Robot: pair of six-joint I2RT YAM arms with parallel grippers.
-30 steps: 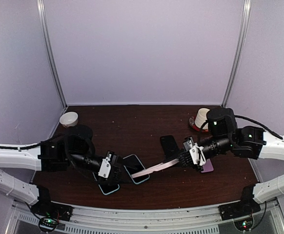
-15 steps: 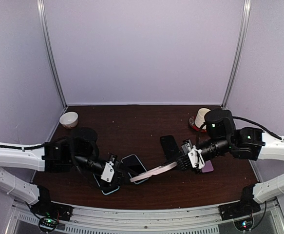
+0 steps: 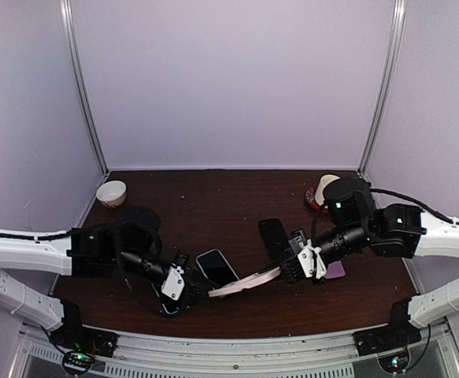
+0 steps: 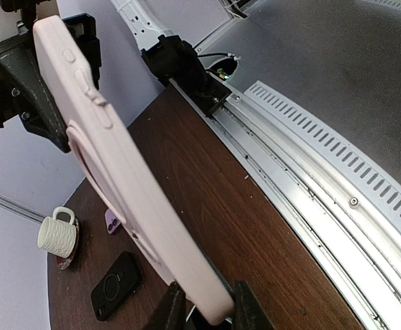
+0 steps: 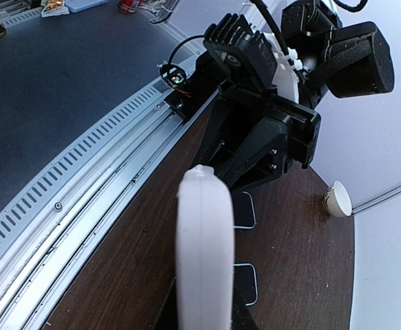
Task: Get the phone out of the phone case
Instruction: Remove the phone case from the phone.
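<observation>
Pink case (image 4: 117, 172) hanging clear of the tabletop (image 3: 213, 205), slung like a bridge between both tools, nearer the front rail than the back wall. Right tool (image 3: 286, 270) clenched on the far end, close to the side buttons. Left tool (image 4: 208, 311) at the near end, fingers (image 4: 174, 308) pressed to both faces in the left wrist view, so judged to be grasping it too. Shows only its back and one long edge, with no screen turned to any camera; cannot tell whether the phone sits inside. Looks soft and rubbery, with a slight bow along its length in the overhead view, so likely to flex and peel rather than snap. Probably light, a little tacky, not prone to slipping out of a pinch. If loaded, then something stiff, smooth and breakable within: best kept low over the wood when freed. Best taken by a corner lip with one tool while bracing the long edges with the other, then peeled back corner by corner rather than bent hard across the middle. Lying on the tabletop below: a dark phone (image 3: 217, 268), a black case (image 3: 275, 235), a mug (image 3: 324, 189) and a small bowl (image 3: 111, 192).
</observation>
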